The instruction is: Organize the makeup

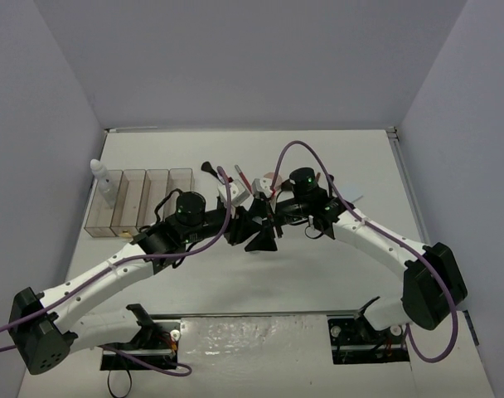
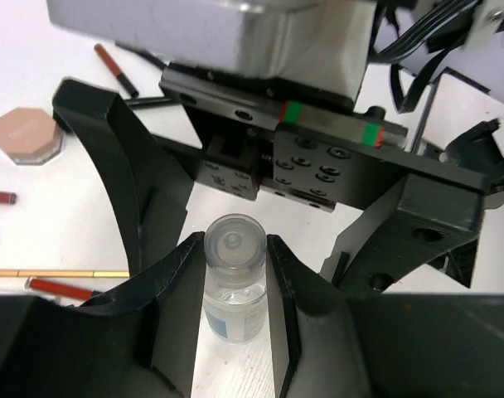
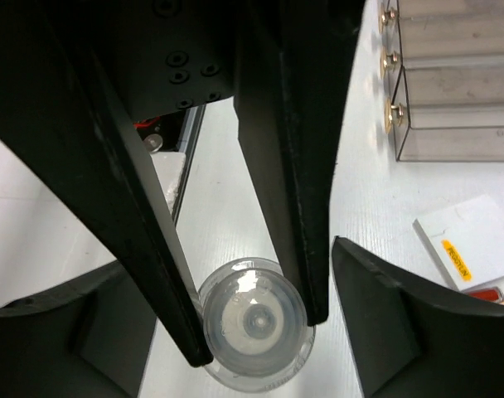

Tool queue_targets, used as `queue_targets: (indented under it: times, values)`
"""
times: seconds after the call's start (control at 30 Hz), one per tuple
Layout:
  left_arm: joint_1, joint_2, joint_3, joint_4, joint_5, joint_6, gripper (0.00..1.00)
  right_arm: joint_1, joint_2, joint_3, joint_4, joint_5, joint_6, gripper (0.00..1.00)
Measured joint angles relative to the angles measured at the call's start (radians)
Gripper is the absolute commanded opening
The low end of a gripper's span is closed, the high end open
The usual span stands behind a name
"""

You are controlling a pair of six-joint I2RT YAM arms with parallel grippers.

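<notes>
Pinching a small clear bottle with a round clear cap (image 2: 233,286), the left gripper (image 2: 234,249) presses one finger on each side of it. The bottle is cap up, over the middle of the white table (image 1: 343,157), right where the two arms meet. I cannot tell if it rests on the table. The right gripper (image 3: 227,253) is spread wide around the same bottle and does not touch it. A tan eight-sided compact (image 2: 26,134) and thin red pencils (image 2: 115,70) lie close by. Four clear plastic bins (image 1: 157,199) sit far to the left.
</notes>
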Motion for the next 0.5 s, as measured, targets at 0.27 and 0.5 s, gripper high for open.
queue_targets:
  times: [0.27,0.5]
  values:
    - [0.000,-0.016,-0.047,0.012,-0.071,-0.003,0.00,0.001,0.030,0.000,0.000,0.054,0.004,1.00]
    - [0.000,-0.111,-0.092,0.024,-0.244,0.017,0.00,0.001,0.031,-0.010,0.003,0.181,0.043,1.00]
